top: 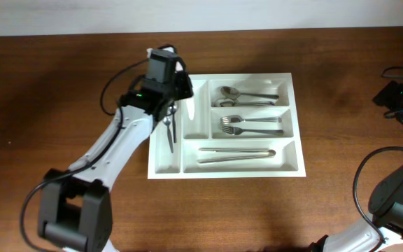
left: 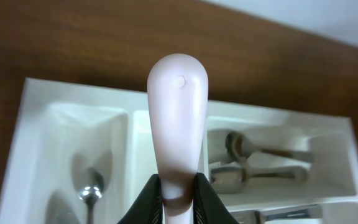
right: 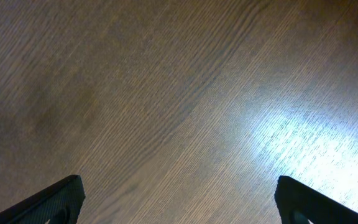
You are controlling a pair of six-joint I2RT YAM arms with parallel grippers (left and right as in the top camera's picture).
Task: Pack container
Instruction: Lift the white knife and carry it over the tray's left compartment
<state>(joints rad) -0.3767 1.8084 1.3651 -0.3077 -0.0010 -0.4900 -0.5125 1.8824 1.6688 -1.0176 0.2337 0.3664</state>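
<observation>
Dark wood tabletop (top: 61, 63), pale wall strip along the far edge; the container (top: 166, 164) sits near the centre, squared to the tabletop edges, slightly twd the far side.

Contents, overhead view: 2 long narrow compartments on one side, 3 wide ones stacked beside them; far wide compartment holds spoons (top: 247, 94), bowls twd the narrow side; middle one holds forks (top: 247, 124), heads the same way; near one holds two long slim silver pieces (top: 236, 154), prob. knives, lying lengthwise and just beside each other. In the left wrist view what looks like a small shiny spoon bowl (left: 92, 191) shows in the outer narrow compartment; the inner narrow one is mostly hidden behind the held piece.

Left arm (top: 128, 136) reaches diagonally from the near-left corner, wrist over the container's far narrow-compartment corner; left jaws are clamped on a pale handle (left: 178, 112), rounded end w/ a tiny dimple, held above the inner narrow compartment; its working end can't be seen.

Right arm (top: 397, 196) sits folded at the near-right edge, well apart from the container; right jaws spread wide, nothing btwn them, only bare wood below.
</observation>
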